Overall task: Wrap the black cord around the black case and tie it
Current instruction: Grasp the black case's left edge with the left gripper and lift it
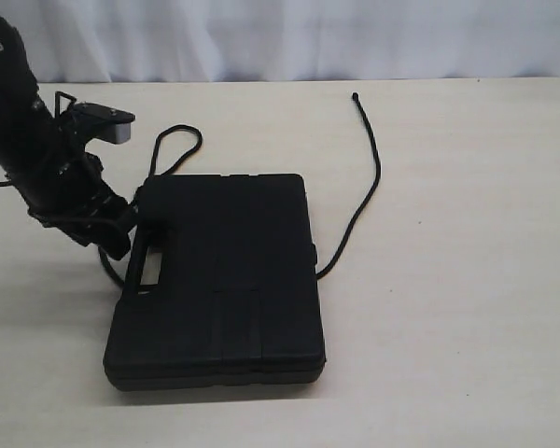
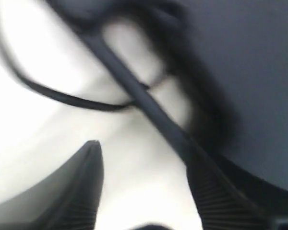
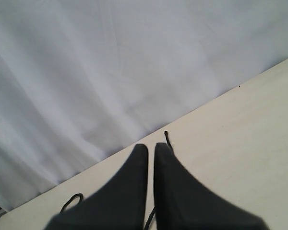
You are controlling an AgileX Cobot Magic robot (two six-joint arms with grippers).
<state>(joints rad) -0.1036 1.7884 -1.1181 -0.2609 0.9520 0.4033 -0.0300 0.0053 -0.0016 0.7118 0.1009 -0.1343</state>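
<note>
The black case (image 1: 219,280) lies flat in the middle of the table, its handle slot to the left. The black cord (image 1: 369,187) runs from its knotted tip at the back down under the case's right edge, and its loop (image 1: 177,142) shows beyond the back left corner. My left gripper (image 1: 110,229) is low beside the handle side. It stands open (image 2: 141,155) in the blurred left wrist view, with the cord (image 2: 134,91) just ahead and the case (image 2: 259,72) beside it. My right gripper (image 3: 151,148) is shut on nothing, held level well short of the cord's tip (image 3: 166,134).
A white curtain (image 1: 289,37) hangs along the table's far edge. The pale tabletop (image 1: 467,280) stretches to the right of the case. The right arm is out of the exterior view.
</note>
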